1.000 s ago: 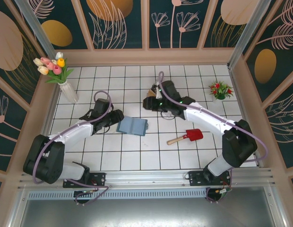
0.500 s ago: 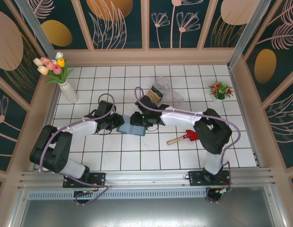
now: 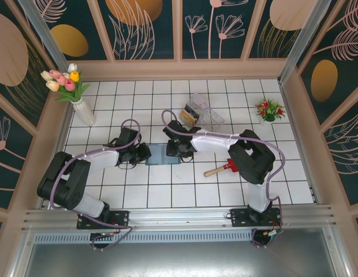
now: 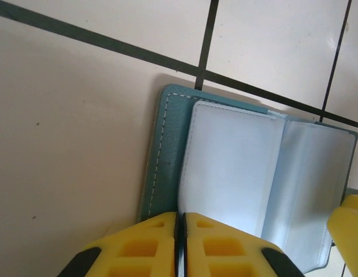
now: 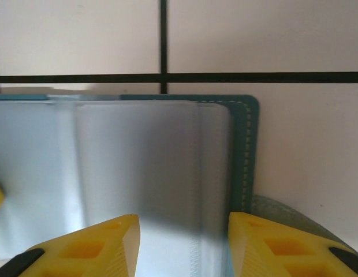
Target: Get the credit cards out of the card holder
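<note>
- White tiled table (image 3: 167, 190): all the work is at its centre. The tulip vase (image 3: 81, 107) is far off at 10 o'clock and the potted plant (image 3: 269, 109) at 2 o'clock.
- Clear box (image 3: 205, 112): at 1 o'clock from the holder, well apart. Something flat, tan and dark sits at its left end. It may be the credit cards, but it is too small to tell.
- Card holder (image 3: 161, 156): lies open and flat between my two claws. In the wrist views, the blue cover (image 4: 164, 161) and its clear sleeves (image 5: 138, 156) show no card inside.
- Toy shovel (image 3: 228, 167): at 4 o'clock from the holder, apart and not involved.
- Left claw (image 3: 143, 153): at the holder's 9 o'clock edge. In the wrist view its fingers (image 4: 180, 216) are pressed together with only a hairline gap, right at the cover's rim. I can't tell whether a thin edge is pinched between them.
- Right claw (image 3: 178, 151): at the holder's 3 o'clock side. Its fingers are spread apart (image 5: 182, 225) over the sleeves and grip nothing.
- Progress, my guess: the visible sleeves look empty, so the removal may be mostly done.
- What's left: checking the hidden pockets and pulling out any remaining card. Pages under the top sleeve are not visible, so I can't call it finished.
</note>
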### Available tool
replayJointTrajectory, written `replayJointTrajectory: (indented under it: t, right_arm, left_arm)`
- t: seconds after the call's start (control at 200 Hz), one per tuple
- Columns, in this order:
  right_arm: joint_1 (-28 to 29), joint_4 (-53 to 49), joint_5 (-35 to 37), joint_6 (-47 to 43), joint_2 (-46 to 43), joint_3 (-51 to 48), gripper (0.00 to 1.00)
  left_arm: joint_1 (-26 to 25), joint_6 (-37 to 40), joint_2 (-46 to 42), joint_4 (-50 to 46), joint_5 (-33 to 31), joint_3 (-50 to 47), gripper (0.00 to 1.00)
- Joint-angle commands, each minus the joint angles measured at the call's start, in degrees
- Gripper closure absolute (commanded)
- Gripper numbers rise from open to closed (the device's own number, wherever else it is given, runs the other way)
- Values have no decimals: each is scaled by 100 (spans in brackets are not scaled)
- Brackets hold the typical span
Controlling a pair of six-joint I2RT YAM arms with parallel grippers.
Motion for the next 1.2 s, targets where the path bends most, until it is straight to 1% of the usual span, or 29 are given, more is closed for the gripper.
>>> replayJointTrajectory:
  t: [0.0, 0.105, 0.17, 0.265, 0.38, 0.505, 0.676, 0.841, 0.931, 1.011, 1.106, 1.196]
  right_arm:
    - [11, -339, 303, 5, 165, 223, 53]
    - [6, -252, 119, -62, 246, 219, 54]
    - [7, -139, -40, -132, 287, 209, 56]
    - [6, 64, -348, -191, 257, 167, 65]
    - [6, 218, -491, -280, 191, 150, 75]
    - [-20, 451, -815, -400, 153, 119, 80]
    - [-88, 823, -1099, -419, 35, -24, 85]
    - [-302, 1628, -1910, -256, -179, -453, 92]
    - [-418, 2047, -2252, -101, -339, -688, 97]
    - [-485, 2335, -2450, -34, -474, -828, 100]
    - [-517, 2397, -2387, -9, -642, -920, 100]
    - [-513, 2000, -1922, -19, -746, -872, 100]
  left_arm:
    - [14, -44, 54, 117, 157, -72, 90]
    - [19, -15, 68, 154, 214, -66, 93]
    - [8, -14, 71, 212, 296, -66, 96]
    - [7, 19, 56, 321, 465, -66, 100]
    - [7, 73, 25, 422, 677, -49, 100]
    - [-2, 88, 62, 606, 957, -50, 100]
    - [-10, 116, 132, 580, 905, -40, 100]
    - [-11, 157, 177, 458, 743, -48, 100]
    - [-11, 164, 185, 407, 657, -64, 100]
    - [-11, 179, 210, 409, 635, -66, 100]
    - [-10, 176, 229, 412, 627, -55, 100]
    - [-9, 152, 183, 394, 607, -14, 100]
